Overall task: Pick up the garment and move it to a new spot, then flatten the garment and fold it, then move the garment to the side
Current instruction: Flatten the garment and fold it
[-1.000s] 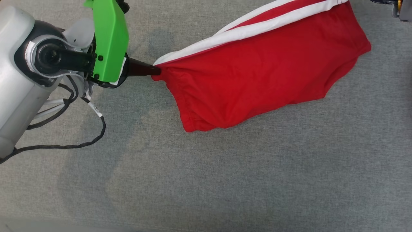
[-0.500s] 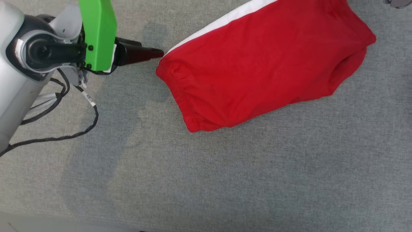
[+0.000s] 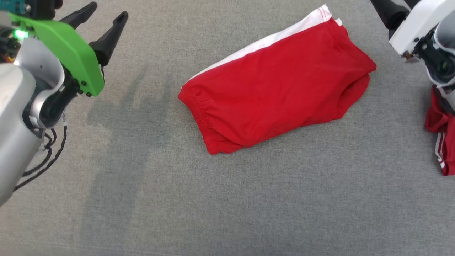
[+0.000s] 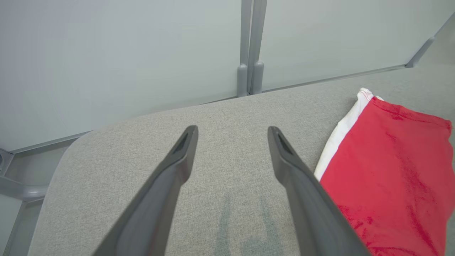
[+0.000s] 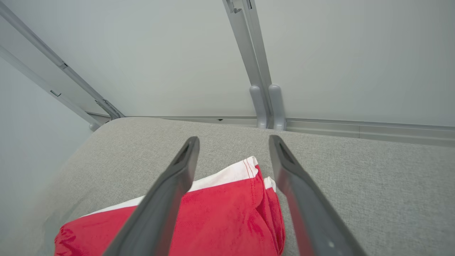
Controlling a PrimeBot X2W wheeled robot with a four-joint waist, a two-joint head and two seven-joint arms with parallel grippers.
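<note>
Left gripper (image 3: 108, 10) is letting go: a second back it was pinching the waistband corner of the garment (image 3: 277, 92); now it is sitting clear of it in the upper left of the head view, fingers splayed wide and gripping nothing. Head view is also shifting between frames, so part of that change is the camera. Garment, red shorts with a white stripe (image 3: 263, 44) along the upper edge, is lying doubled over on the grey padded surface (image 3: 249, 199), centre to upper centre of the head view, with the elastic waistband (image 3: 199, 110) pointing to frame left and the leg opening to frame right. Both grippers are sitting apart from it. Left wrist view is showing both fingers parted over bare grey fabric, with the shorts at the right edge of frame beside the right-hand finger. Right gripper (image 5: 233, 139) is hovering with fingers likewise spread and empty; in its wrist view the stripe end of the shorts is lying below and between them. Its white housing (image 3: 416, 25) is coming in at the upper right corner of the head view. Second red garment (image 3: 439, 142) with thin white stripes is lying bunched at the right edge of the head view, well apart from the shorts.
</note>
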